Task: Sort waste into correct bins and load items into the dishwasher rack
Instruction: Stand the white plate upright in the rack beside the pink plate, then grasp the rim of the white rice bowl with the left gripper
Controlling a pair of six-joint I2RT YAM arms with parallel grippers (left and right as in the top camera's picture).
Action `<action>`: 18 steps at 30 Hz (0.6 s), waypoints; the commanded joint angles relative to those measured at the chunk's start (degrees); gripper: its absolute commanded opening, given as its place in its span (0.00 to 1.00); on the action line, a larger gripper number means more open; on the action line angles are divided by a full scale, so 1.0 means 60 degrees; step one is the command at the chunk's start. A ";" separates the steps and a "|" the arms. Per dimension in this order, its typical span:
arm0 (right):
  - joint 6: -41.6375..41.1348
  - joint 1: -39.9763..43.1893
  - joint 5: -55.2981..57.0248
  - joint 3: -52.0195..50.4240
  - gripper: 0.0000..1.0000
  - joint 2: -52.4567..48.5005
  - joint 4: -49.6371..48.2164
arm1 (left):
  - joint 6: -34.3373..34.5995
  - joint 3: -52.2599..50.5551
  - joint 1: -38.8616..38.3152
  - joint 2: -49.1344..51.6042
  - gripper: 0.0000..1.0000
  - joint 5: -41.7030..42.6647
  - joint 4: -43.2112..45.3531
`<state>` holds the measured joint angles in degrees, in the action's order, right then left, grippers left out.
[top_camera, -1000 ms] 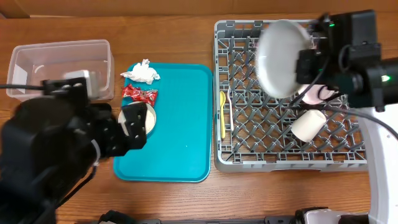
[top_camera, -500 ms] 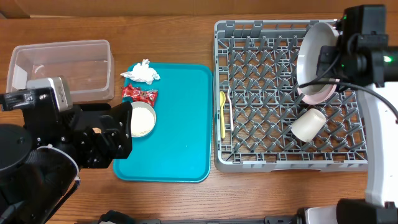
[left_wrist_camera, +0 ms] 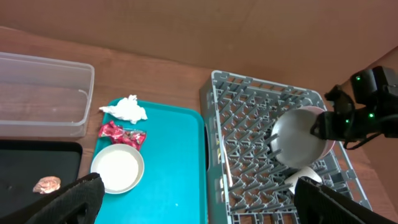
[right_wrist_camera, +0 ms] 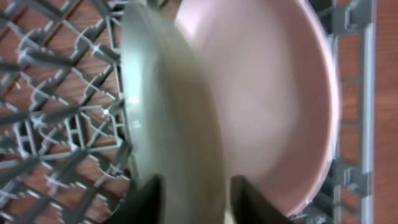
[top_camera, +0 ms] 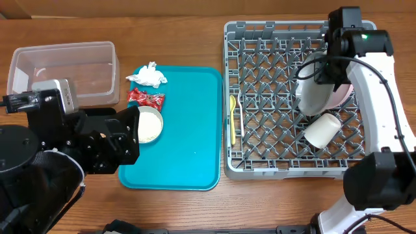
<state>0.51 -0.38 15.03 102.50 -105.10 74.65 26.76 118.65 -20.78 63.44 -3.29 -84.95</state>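
Observation:
My right gripper (top_camera: 327,69) (right_wrist_camera: 196,202) is letting go of the rim of the grey plate (top_camera: 313,91) (right_wrist_camera: 168,112). The plate stands on edge in the dishwasher rack (top_camera: 292,173), right against the pink plate (top_camera: 343,97) (right_wrist_camera: 267,93). A white cup (top_camera: 323,130) lies in the rack and a yellow utensil (top_camera: 233,120) lies at its left side. A white napkin (top_camera: 148,75), a red wrapper (top_camera: 146,99) and a small bowl (top_camera: 149,125) with a white inside sit on the teal tray. My left gripper (left_wrist_camera: 199,208) is open and empty, high above them.
The clear tub (top_camera: 65,65) stands at the far left. The black tray (left_wrist_camera: 31,165) holds a brown scrap (left_wrist_camera: 46,184); my left arm hides it from the overhead view. The teal tray (top_camera: 188,143) lies between the tub and the rack.
My right gripper has brought the grey plate down from above the rack and stood it on edge beside the pink plate. My left arm rose a little, uncovering more of the bowl.

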 commanded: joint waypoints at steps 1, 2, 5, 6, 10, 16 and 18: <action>-0.0168 -0.0135 -0.0004 0.0109 0.68 0.0160 0.0062 | -0.0175 0.0055 -0.0044 0.0120 1.00 -0.0076 -0.0047; -0.0288 -0.0131 -0.0004 0.0178 0.70 0.0204 0.0146 | -0.0175 0.0055 -0.0044 0.0142 1.00 -0.0080 -0.0058; -0.0707 -0.0131 -0.0138 0.0506 0.73 0.0423 0.0499 | -0.0178 0.0055 -0.0044 0.0219 1.00 -0.0084 -0.0087; -0.0834 -0.0131 -0.0251 0.0645 0.73 0.0546 0.0641 | -0.0178 0.0055 -0.0044 0.0244 1.00 -0.0080 -0.0095; -0.1173 -0.0138 -0.0827 0.1366 0.74 0.1322 0.1060 | -0.0175 0.0055 -0.0044 0.0401 1.00 0.0004 -0.0142; -0.1413 -0.0248 -0.1705 0.2543 1.00 0.3177 0.1104 | -0.0470 0.0055 -0.0044 0.0991 1.00 -0.0025 -0.0484; -0.1413 -0.0248 -0.2495 0.2779 1.00 0.3778 0.1013 | -0.0466 0.0055 -0.0044 0.1286 1.00 -0.0022 -0.0699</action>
<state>-6.72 -1.54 7.05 115.61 -89.41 81.08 25.96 118.67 -20.78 68.47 -3.27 -88.36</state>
